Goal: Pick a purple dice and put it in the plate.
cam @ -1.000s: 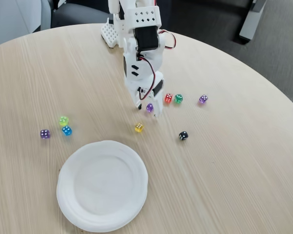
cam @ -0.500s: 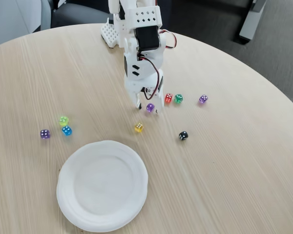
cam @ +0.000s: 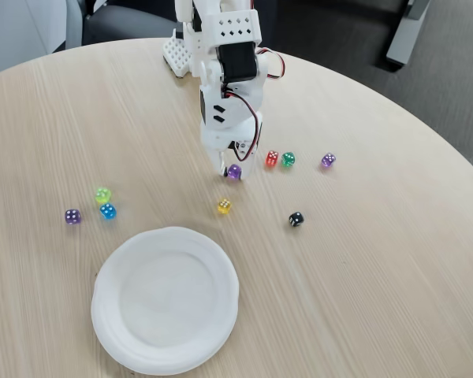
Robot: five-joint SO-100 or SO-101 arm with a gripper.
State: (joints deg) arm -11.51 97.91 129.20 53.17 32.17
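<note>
Fixed view: gripper (cam: 231,172) pinches the purple dice (cam: 234,172) between its fingertips, near the table's (cam: 378,260) middle, toward the far edge. Plate (cam: 110,315) lies at the near edge, well apart. Yellow die (cam: 224,206) sits between them.

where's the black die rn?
In the fixed view the black die sits on the table right of centre, right of the yellow die, below the red die and green die, apart from the plate.
</note>
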